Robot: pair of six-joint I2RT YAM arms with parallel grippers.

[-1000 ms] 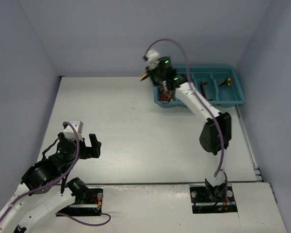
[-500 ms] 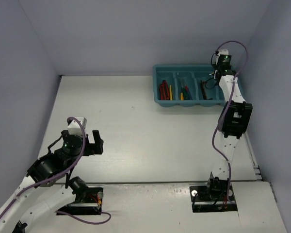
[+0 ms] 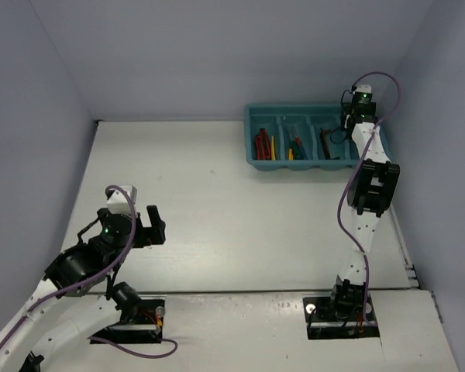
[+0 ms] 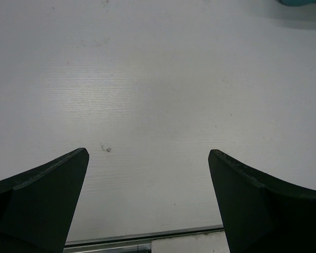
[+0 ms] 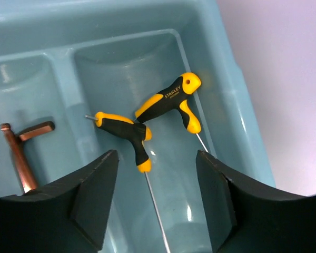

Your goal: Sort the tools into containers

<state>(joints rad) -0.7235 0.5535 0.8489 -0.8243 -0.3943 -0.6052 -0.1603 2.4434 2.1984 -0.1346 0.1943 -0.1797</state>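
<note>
The teal tray [image 3: 310, 108] stands at the far right of the table. Its compartments hold red-handled pliers [image 3: 261, 144], a yellow screwdriver [image 3: 273, 147], blue and green screwdrivers [image 3: 297, 146] and a dark hex key [image 3: 326, 145]. My right gripper [image 3: 357, 118] hovers open and empty over the rightmost compartment. In the right wrist view, two yellow-black T-handles [image 5: 171, 97] [image 5: 125, 132] lie on that compartment's floor just ahead of the open gripper [image 5: 157, 154]. The hex key [image 5: 20, 153] lies one compartment to the left. My left gripper [image 3: 143, 226] [image 4: 148, 152] is open and empty over bare table.
The tray's right wall [image 5: 237, 100] lies close to the right finger. The side wall [image 3: 442, 155] rises just right of the tray. White table surface [image 3: 217, 209] lies between the arms and the tray.
My right arm swung from the tray's left end to its right end. The yellow-black T-handle it carried now lies in the rightmost compartment. The left arm shifted slightly.
</note>
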